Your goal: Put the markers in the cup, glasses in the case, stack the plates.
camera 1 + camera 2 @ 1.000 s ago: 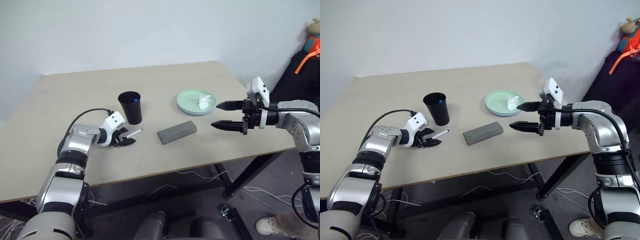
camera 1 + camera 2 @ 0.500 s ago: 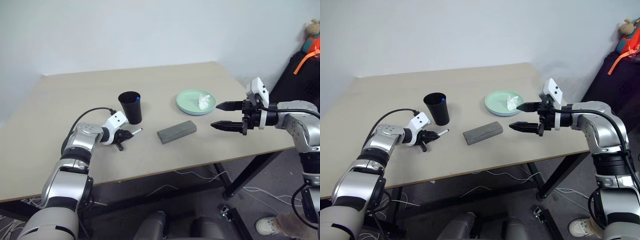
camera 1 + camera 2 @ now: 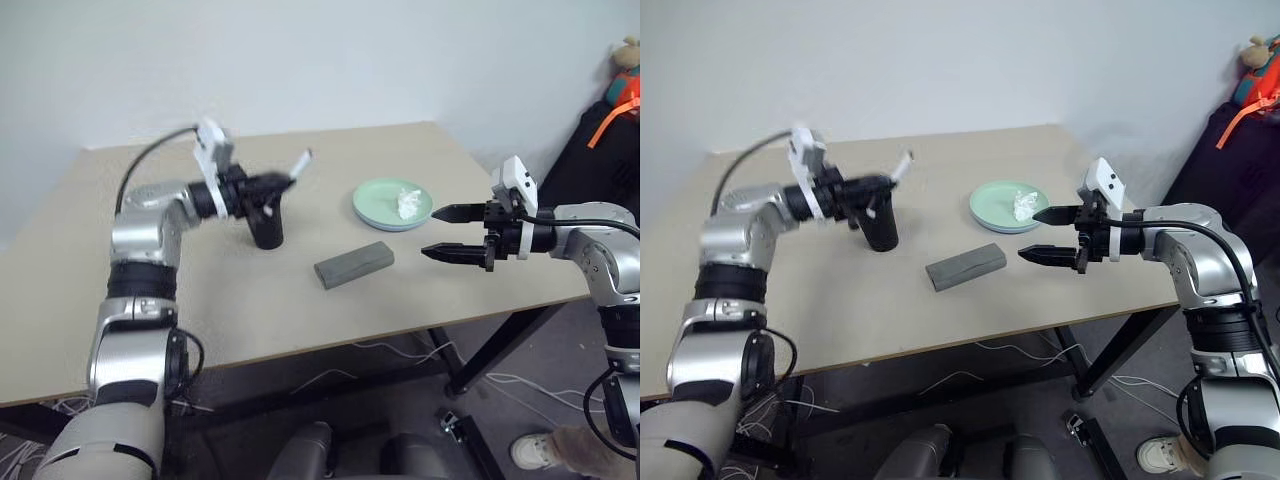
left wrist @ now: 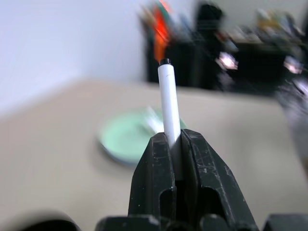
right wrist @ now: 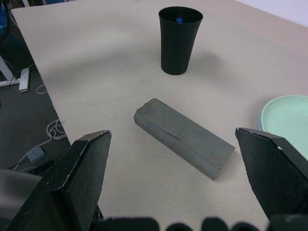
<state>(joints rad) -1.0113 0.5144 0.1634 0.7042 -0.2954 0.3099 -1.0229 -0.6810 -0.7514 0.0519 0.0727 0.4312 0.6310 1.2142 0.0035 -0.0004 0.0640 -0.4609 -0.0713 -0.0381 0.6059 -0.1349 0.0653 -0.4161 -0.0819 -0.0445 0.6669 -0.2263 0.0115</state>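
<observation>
My left gripper (image 3: 262, 188) is shut on a white marker (image 3: 298, 165) and holds it in the air, above the rim of the black cup (image 3: 266, 230) and just in front of it. In the left wrist view the marker (image 4: 168, 103) sticks out past the closed fingertips (image 4: 159, 144), with a small dark tip. A blue marker cap (image 5: 179, 20) shows inside the cup (image 5: 178, 41). The grey case (image 3: 353, 263) lies closed on the table. A mint green plate (image 3: 380, 205) sits behind it. My right gripper (image 3: 440, 232) hovers open to the right of the case. The glasses are out of view.
A crumpled white tissue (image 3: 408, 202) lies on the green plate. The tan table (image 3: 150, 300) ends close in front of the case, and its right edge runs below my right arm. Dark bags and an orange strap (image 3: 610, 115) stand beyond the far right corner.
My left gripper shut on the marker lying on the table beside the cup, then lifted it up and turned level above the cup's rim. The right arm has stayed still.
</observation>
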